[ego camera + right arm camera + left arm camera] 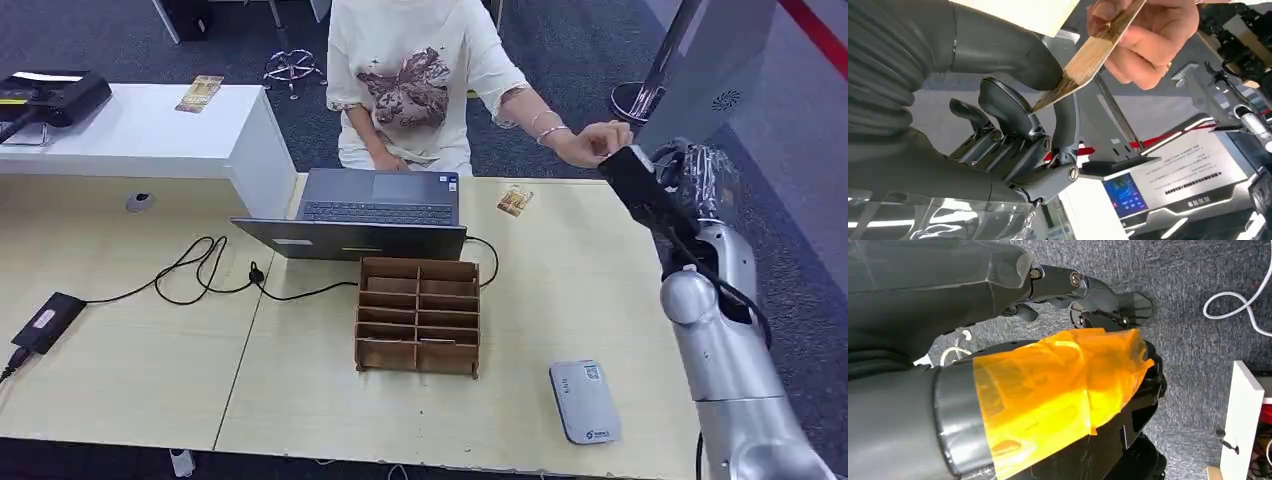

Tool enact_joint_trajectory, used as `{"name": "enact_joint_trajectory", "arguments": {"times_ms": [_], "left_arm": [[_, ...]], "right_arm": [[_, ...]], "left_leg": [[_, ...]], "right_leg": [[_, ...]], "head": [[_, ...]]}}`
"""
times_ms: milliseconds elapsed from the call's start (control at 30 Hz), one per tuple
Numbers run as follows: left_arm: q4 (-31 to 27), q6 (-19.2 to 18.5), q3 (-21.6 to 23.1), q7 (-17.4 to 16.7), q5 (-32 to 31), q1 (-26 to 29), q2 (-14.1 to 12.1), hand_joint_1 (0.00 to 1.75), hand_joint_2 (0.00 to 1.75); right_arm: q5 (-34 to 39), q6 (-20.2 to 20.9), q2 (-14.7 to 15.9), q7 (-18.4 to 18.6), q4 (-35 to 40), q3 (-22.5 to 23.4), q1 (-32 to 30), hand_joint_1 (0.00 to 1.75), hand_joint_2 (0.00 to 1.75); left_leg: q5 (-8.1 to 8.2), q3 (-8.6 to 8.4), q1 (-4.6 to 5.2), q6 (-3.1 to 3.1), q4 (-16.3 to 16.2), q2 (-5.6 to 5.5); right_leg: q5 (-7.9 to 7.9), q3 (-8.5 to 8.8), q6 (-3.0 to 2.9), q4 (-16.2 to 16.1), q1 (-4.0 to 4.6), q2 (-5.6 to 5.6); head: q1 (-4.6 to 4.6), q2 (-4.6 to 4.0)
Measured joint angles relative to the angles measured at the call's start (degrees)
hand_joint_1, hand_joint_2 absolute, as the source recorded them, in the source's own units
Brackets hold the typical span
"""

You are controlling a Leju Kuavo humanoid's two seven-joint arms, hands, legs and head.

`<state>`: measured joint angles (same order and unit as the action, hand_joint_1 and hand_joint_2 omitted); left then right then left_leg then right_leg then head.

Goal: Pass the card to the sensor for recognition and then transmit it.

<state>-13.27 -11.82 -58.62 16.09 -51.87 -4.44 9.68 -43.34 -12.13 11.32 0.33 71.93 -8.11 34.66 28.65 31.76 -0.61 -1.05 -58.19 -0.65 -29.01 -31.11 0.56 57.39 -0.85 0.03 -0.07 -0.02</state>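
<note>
Right hand (pixel 690 165) raised at 2 o'clock past tabletop (pixel 560 290) far-right corner, meeting person's hand (pixel 1143 37). Card (pixel 1088 57) pinched by person's hand, lower end between right hand's thumb and fingers (pixel 1065 120); firm grip there cannot be told. Sensor (pixel 585 402) lies at 5 o'clock near front edge. Left hand (pixel 1088 295) hangs over floor, fingers open, holding nothing.
</note>
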Motion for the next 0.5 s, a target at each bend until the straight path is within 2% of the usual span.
{"name": "enact_joint_trajectory", "arguments": {"times_ms": [500], "left_arm": [[0.00,0.24,0.00,0.00,0.00,0.01,-0.07,0.00,0.00]], "right_arm": [[2.49,0.46,0.00,-0.68,0.09,0.83,-0.03,1.75,1.75]], "left_leg": [[0.00,-0.01,0.00,0.00,-0.01,0.00]], "right_leg": [[0.00,0.00,0.00,0.00,0.00,0.00]], "head": [[0.00,0.02]]}}
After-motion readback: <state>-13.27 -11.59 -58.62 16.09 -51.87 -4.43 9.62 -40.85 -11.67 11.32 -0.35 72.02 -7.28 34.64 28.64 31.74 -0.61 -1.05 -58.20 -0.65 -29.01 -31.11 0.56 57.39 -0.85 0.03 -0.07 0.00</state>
